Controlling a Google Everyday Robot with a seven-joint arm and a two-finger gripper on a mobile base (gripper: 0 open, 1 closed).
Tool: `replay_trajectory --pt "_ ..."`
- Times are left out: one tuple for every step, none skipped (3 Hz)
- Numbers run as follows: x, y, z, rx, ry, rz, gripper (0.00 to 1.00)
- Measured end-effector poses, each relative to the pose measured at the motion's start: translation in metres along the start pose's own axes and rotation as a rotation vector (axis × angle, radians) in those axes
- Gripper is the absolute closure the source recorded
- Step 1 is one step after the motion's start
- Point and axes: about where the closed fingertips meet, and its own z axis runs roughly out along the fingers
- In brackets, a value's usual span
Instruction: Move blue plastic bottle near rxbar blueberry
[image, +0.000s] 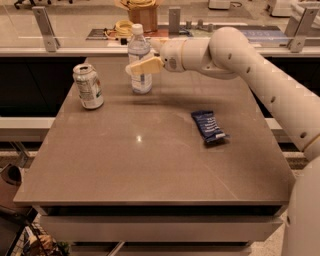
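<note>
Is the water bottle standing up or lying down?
Standing up. The blue plastic bottle rests on its base at the far side of the table, white cap on top; the gripper is at its middle.

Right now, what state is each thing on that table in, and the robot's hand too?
blue plastic bottle: upright, cap on, far side of the table.
rxbar blueberry: lying flat, right side, apart from the bottle.
can: upright, dented, far left.
gripper: at the bottle's mid-height, alongside it.
</note>
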Motion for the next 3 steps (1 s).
replay_trajectory --pt "-0.0003 0.0018 0.0026 -0.004 -0.001 0.000 0.40" --pt "-0.0004 0.0037 0.0054 -0.009 -0.001 0.000 0.63" --pt "-0.0006 0.0056 0.0081 -0.014 -0.001 0.001 0.87"
